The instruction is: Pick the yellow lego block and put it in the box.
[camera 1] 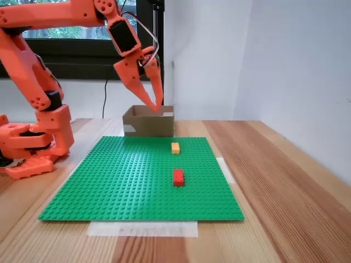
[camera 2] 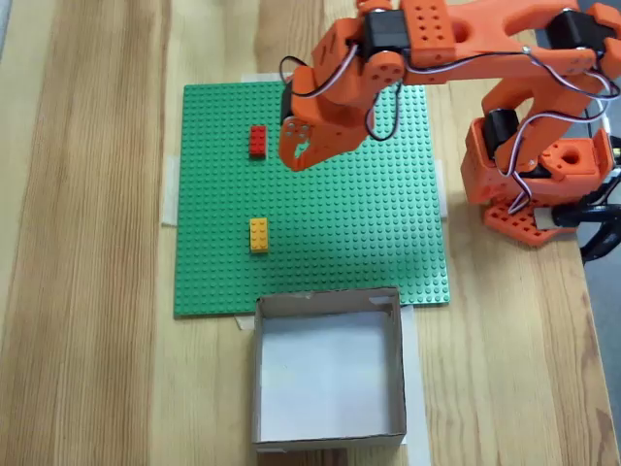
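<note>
The yellow lego block (camera 1: 175, 148) (camera 2: 259, 234) lies on the green studded baseplate (camera 1: 120, 175) (camera 2: 349, 223), on the side nearest the box. The box (camera 1: 148, 125) (camera 2: 257, 379) is brown cardboard, open on top with nothing inside, and stands just past the plate's edge. My orange gripper (camera 1: 158, 105) (camera 2: 294, 157) hangs well above the plate with its fingertips together and nothing held. In a fixed view from above it sits just right of the red brick, apart from the yellow block.
A red brick (camera 1: 178, 177) (camera 2: 257, 141) lies on the plate, further from the box than the yellow one. The arm's base (camera 1: 38, 137) (camera 2: 543, 175) stands on the wooden table beside the plate. White tape holds the plate's edges down.
</note>
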Controlling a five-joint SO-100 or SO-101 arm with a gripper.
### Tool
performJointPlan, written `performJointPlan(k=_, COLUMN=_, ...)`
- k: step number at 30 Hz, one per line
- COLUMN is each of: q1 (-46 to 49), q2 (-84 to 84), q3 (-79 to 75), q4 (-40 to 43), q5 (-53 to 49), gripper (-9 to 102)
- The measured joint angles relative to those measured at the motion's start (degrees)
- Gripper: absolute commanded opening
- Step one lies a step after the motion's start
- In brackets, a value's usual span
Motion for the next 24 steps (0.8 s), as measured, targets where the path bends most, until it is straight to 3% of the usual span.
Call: performJointPlan(k=24, q1=-3.78, q2=-21.53, q3=-16.96, q4=4.13, q5=7.29, gripper=-1)
